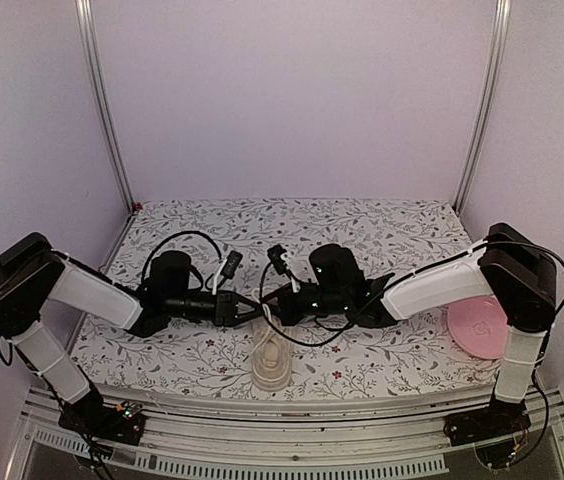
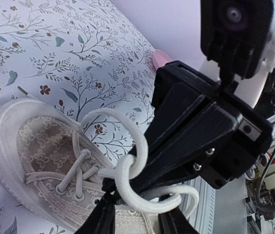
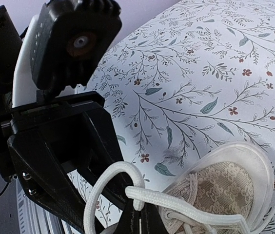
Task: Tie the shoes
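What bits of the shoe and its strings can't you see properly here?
Top view: how the laces cross, tiny and under the left hand and right hand.
Left wrist view: heel of the sneaker, cut off by the bottom edge.
Top view: part of the pink plate, behind the right arm.

Lab test cell, white walls [image 1: 292,100], aluminium posts [image 1: 103,100]

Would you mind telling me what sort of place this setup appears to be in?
Probably a lab robot cell, not a home: plain pale walls with metal frame posts, a floral-covered table, and two robot arms bolted at its near edge over a sneaker.
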